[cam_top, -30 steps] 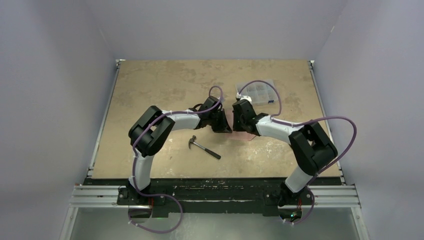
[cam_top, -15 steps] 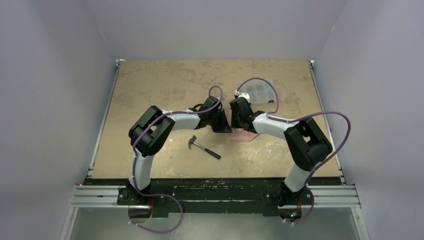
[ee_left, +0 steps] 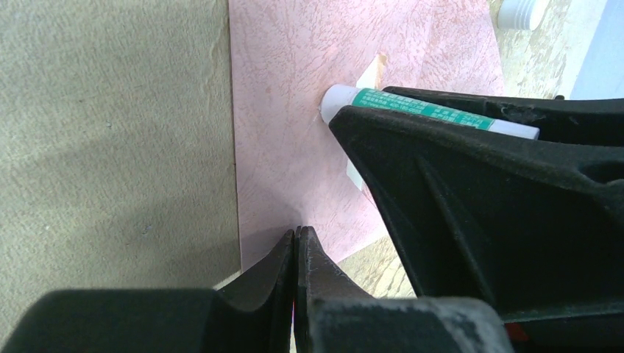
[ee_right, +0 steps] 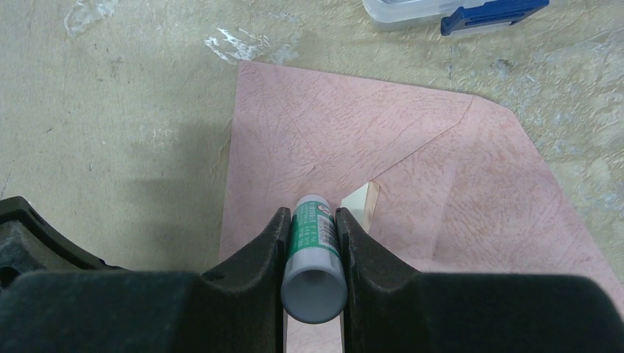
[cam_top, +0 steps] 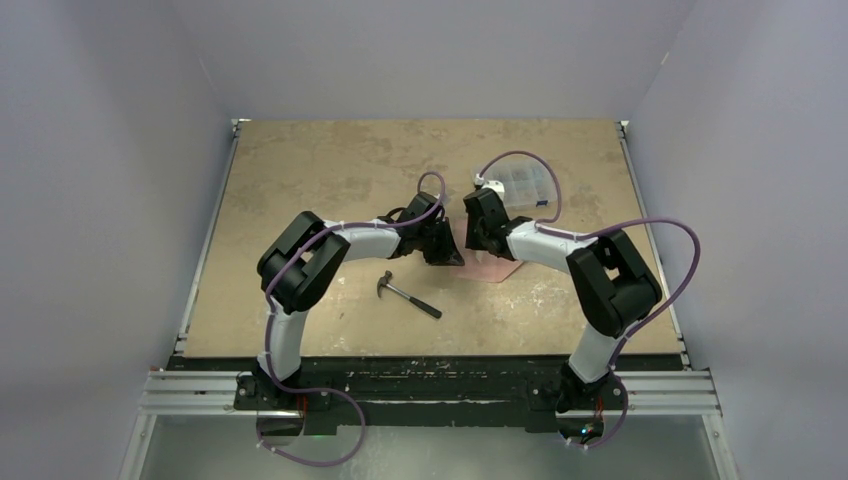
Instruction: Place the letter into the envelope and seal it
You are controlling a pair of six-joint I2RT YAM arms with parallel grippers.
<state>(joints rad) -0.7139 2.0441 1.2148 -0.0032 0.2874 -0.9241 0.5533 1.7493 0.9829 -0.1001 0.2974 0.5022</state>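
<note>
The salmon-pink envelope [ee_right: 441,169] lies flat on the table with diagonal flap creases; it also shows in the top view [cam_top: 497,268] and the left wrist view [ee_left: 294,110]. My right gripper [ee_right: 315,220] is shut on a green-and-white glue stick [ee_right: 315,235], whose tip touches the envelope next to a small cream strip [ee_right: 360,206]. My left gripper [ee_left: 296,234] is shut, its tips down on the envelope's near corner, close beside the right gripper [ee_left: 478,191]. The letter is hidden.
A hammer [cam_top: 408,295] lies near the front of the table, left of the envelope. A transparent plastic box [cam_top: 520,182] with a blue latch [ee_right: 493,13] sits behind the right gripper. A white cap [ee_left: 521,11] lies past the envelope.
My right arm has shifted a little left and back, moving the glue stick over the envelope. The left arm has not moved.
</note>
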